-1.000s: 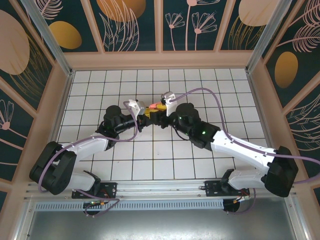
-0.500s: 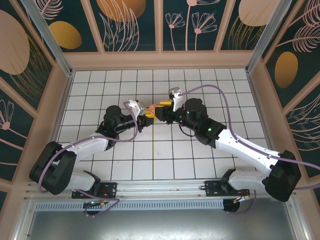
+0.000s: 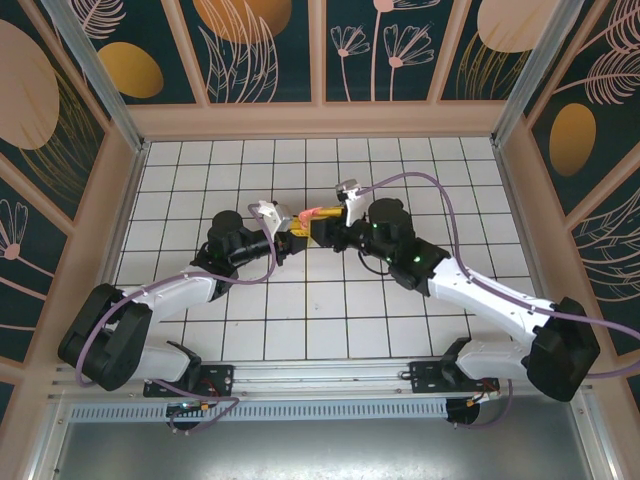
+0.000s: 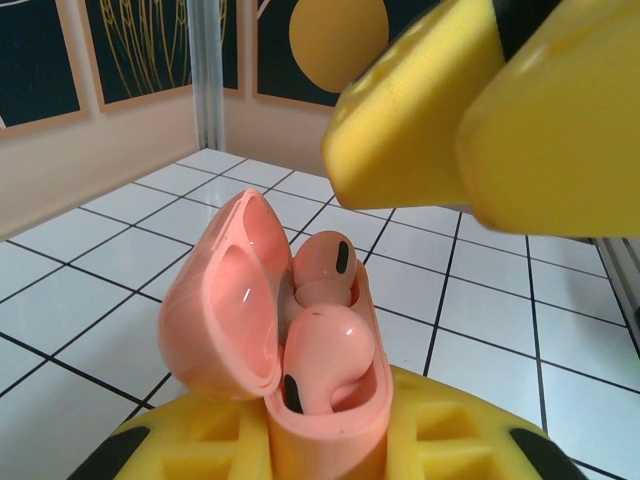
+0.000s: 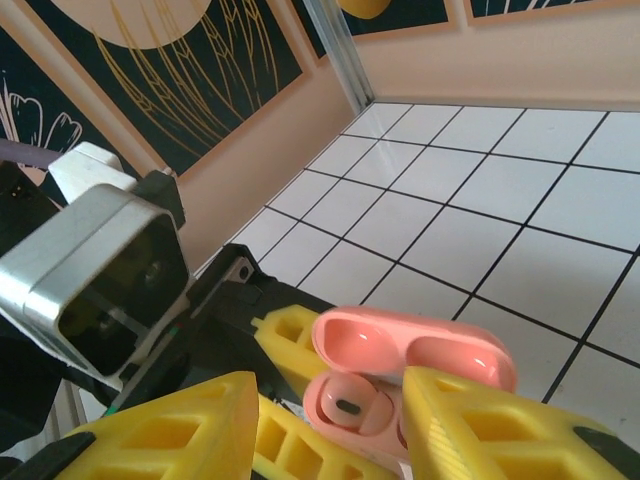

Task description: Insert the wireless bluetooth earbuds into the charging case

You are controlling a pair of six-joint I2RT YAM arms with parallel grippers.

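Left claw (image 3: pixel 291 240): clamped narrow on the base of the charging case (image 4: pixel 330 425), holding it upright above mid-surface. Case lid hinged open to the left in the left wrist view. Right claw (image 3: pixel 322 228): fingers parted, nothing gripped, poised just above and to the right of the case, facing the left claw. Wireless bluetooth earbuds (image 4: pixel 326 352): two counted, both sitting in the case wells, stems down. Cases: one. Claws: two. Tiled surface (image 3: pixel 330 310): bare tiles on every side of the meeting point. Raised peach walls (image 3: pixel 130 200) bound the left, far and right edges, well apart from both claws.
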